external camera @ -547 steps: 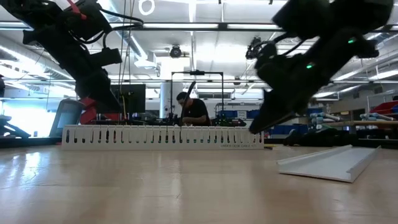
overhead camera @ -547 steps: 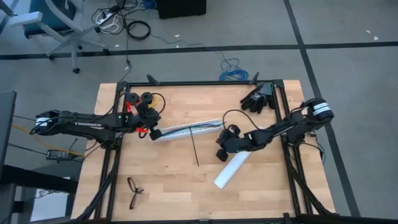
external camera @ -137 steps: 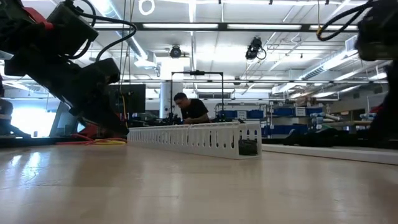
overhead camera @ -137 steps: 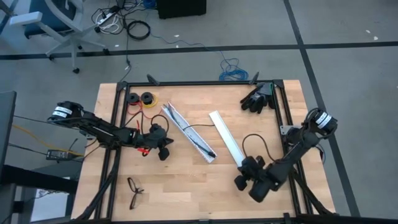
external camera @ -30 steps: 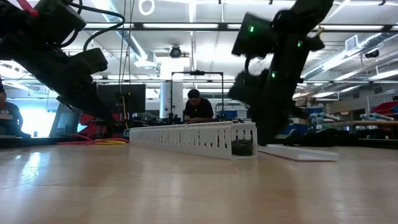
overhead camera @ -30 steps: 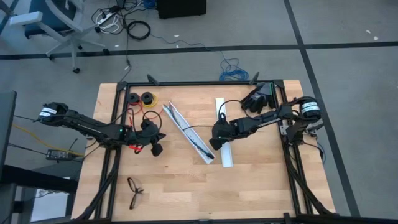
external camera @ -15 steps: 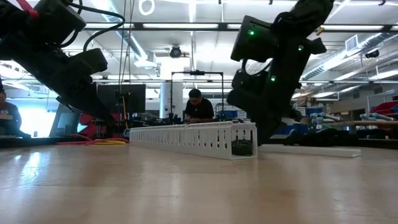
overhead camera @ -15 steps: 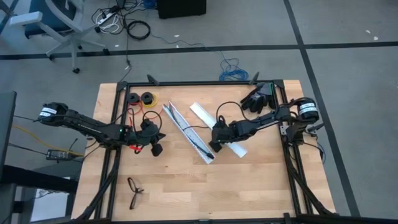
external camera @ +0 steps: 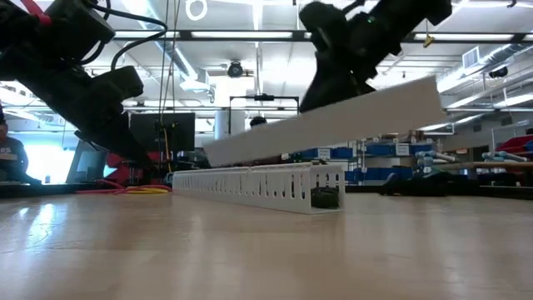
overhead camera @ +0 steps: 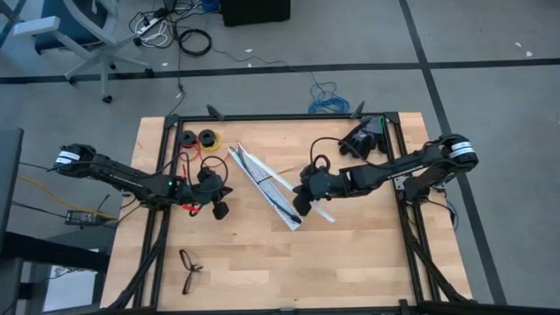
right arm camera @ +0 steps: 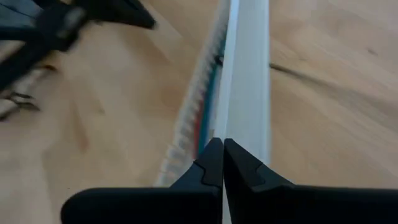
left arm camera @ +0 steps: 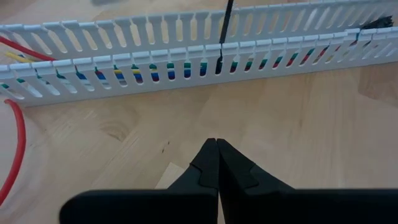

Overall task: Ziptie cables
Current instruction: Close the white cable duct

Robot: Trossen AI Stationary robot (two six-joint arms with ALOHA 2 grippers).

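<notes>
We see two dark, slim jointed arms with white bands near their bases, black cable loops, a green indicator light, and matte black wedge-shaped gripper fingers (left arm camera: 217,171).

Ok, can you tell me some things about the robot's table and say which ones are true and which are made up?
1. The right gripper holds a flat white cover up in the air above the slotted rail. True.
2. The coloured cables lie on bare wood away from the rail. False: they lie inside the slotted rail.
3. The left gripper is wide open. False: its fingers are shut with nothing between them.
4. Black gloves sit near the table's far right corner. True.
5. Scissors lie near the table's front left. True.
</notes>
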